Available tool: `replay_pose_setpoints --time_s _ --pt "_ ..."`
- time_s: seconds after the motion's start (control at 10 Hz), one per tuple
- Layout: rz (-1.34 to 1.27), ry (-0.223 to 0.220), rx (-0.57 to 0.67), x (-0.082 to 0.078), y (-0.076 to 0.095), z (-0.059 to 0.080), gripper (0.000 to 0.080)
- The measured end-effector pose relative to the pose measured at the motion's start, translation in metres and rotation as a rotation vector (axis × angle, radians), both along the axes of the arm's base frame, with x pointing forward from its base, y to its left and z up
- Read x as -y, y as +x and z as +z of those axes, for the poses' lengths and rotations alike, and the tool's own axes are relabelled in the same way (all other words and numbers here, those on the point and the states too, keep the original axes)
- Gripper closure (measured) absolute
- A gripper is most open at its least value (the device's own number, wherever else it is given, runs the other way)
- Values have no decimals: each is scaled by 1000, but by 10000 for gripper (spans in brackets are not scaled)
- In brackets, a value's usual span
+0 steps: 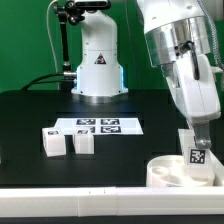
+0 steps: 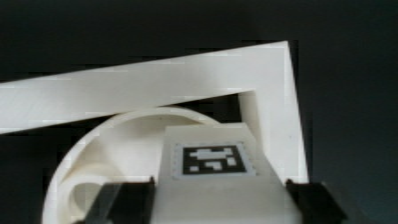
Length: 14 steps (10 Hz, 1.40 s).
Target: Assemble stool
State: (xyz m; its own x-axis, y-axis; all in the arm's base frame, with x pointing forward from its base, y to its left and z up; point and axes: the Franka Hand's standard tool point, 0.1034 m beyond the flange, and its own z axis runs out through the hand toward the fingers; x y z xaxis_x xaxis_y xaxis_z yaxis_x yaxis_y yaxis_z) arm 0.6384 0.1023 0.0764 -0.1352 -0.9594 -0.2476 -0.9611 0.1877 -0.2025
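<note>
**Claw holds a leg over the seat**

Exterior view: the claw (image 1: 197, 138) is closed about halfway on an upright leg (image 1: 196, 153), with the seat (image 1: 168, 172) directly beneath; whether leg and seat touch I cannot tell. A spare leg (image 1: 83, 142) and a second spare leg (image 1: 52, 141) stand on the desk (image 1: 30, 110), well apart from the claw, with the marker board (image 1: 98, 126) just beyond them. A rail (image 1: 80, 191) runs close beside the seat. Wrist view: the leg (image 2: 214, 160) sits clamped between the dark fingers (image 2: 128, 205) of the claw (image 2: 214, 195), with the seat (image 2: 107, 150) curving below and the rail (image 2: 196, 80) cornering round it. The plastic looks stiff, light and smooth, so it is likely to twist if nudged. A hold on the flat sides suits it. The rail hems in the seat, and the free room lies toward the spare legs.
</note>
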Motion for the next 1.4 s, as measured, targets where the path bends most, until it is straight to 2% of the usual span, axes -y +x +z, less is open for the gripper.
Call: replay_pose_setpoints --time_s 0.1,0.2,0.3,0.6,1.0,1.2,1.4 --pt "35 -7 3 -1 0 1 222" --pt "78 -8 10 -3 1 8 222" --pt "85 -7 23 -4 2 16 164" --pt "300 -57 90 -5 6 32 151" --pt "595 -135 152 -4 5 28 151" --pt "904 -223 184 -4 7 31 151" --pt "1076 -271 217 0 10 34 151"
